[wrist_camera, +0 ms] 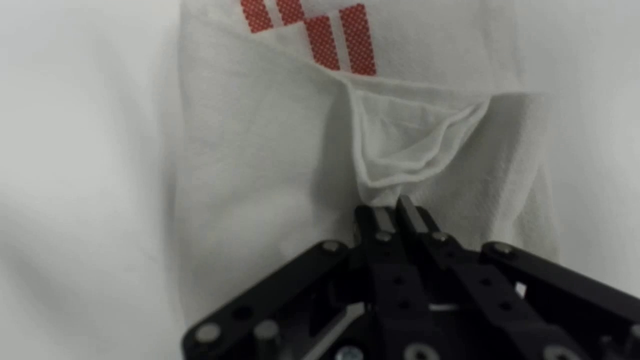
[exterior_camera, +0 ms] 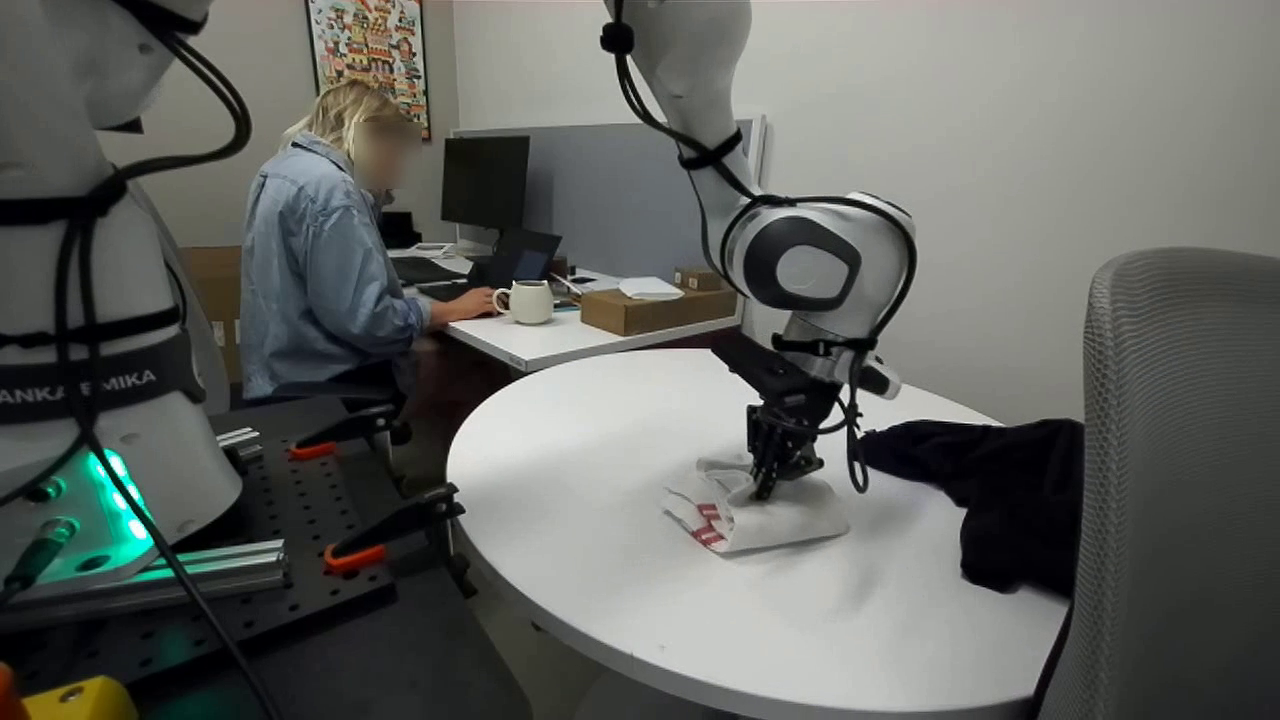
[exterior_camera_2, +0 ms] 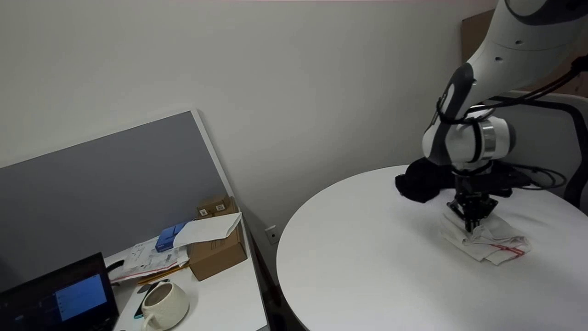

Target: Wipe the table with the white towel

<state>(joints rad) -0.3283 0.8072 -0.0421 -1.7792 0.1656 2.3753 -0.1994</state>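
Note:
The white towel with red stripes [exterior_camera: 790,518] lies folded on the round white table [exterior_camera: 560,520]. It also shows in an exterior view [exterior_camera_2: 500,234] and in the wrist view [wrist_camera: 250,150]. My gripper [exterior_camera: 768,488] points down onto the towel's middle, and it also shows in an exterior view [exterior_camera_2: 472,226]. In the wrist view the gripper [wrist_camera: 392,207] has its fingers nearly together, pinching a raised fold of the towel. The fold forms a small pocket just in front of the fingertips. The rest of the towel lies flat on the table; the part under the fingers is hidden.
A black cloth [exterior_camera: 1020,500] lies on the table beside the arm, also in an exterior view [exterior_camera_2: 418,181]. A grey chair [exterior_camera: 1180,480] stands at the table's edge. A person [exterior_camera: 330,250] sits at a desk behind, with a mug [exterior_camera: 530,302] and cardboard box [exterior_camera: 655,310] on it.

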